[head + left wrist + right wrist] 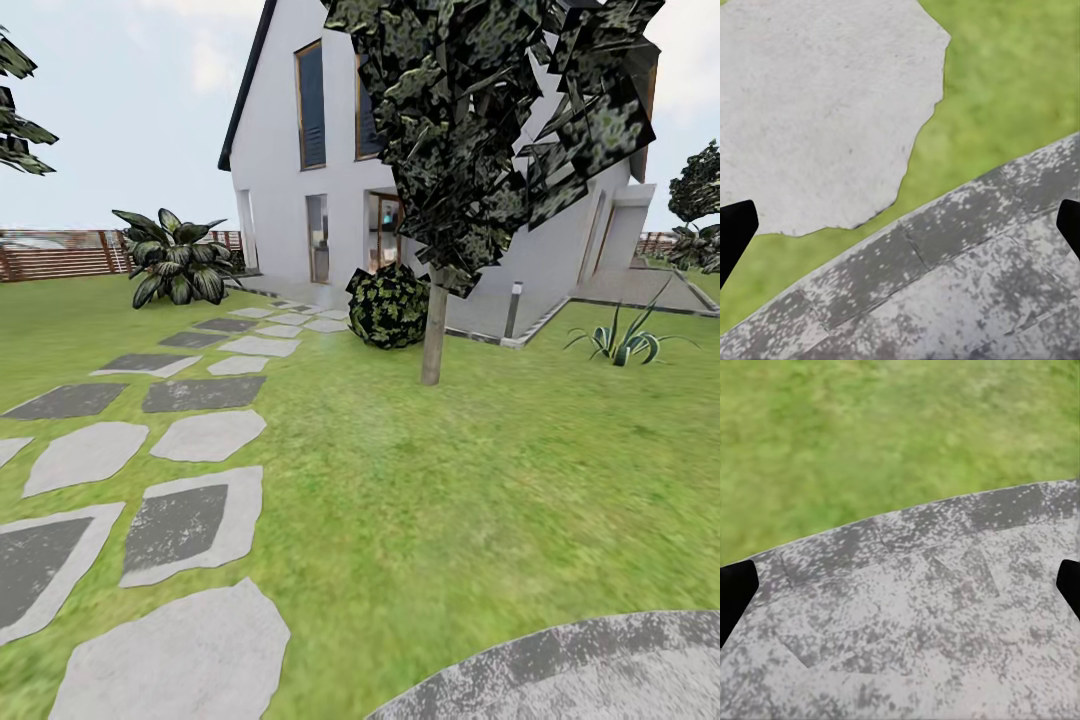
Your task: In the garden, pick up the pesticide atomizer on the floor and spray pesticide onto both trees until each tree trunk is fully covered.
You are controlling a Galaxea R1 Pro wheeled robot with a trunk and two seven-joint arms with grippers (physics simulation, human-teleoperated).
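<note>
Nearest the robot, a curved paved edge [600,670] sat at 5 o'clock in the head view, with pale stepping stones [180,655] running from 7 o'clock away toward 11 o'clock. Left gripper [900,225] hung over the paving and one stone [817,105]; its dark fingertips [735,229] stood at opposite edges of the wrist view, spread wide, nothing between them. Right gripper [900,589] likewise spread and empty over the paving, with lawn [870,427] beyond.

The atomizer could not be located in these frames, so the pick-up was judged not yet done.

Across the lawn, one tree [480,120] stood at roughly 1 o'clock, its pale trunk [433,335] bare and upright. A round shrub [388,305] sat just left of the trunk; a short post [514,310] and a spiky plant [625,342] lay to its right. The house [290,200] rose behind, with a broad-leaved plant [175,258] and fence [60,255] at 10 o'clock. A second crown [698,195] showed at 3 o'clock, trunk not visible.

Risks, as judged: heading for the tree with empty hands would waste the approach. The shrub may block spraying of the trunk's left side, leaving coverage incomplete. Stone edges could jolt the wheeled base.
</note>
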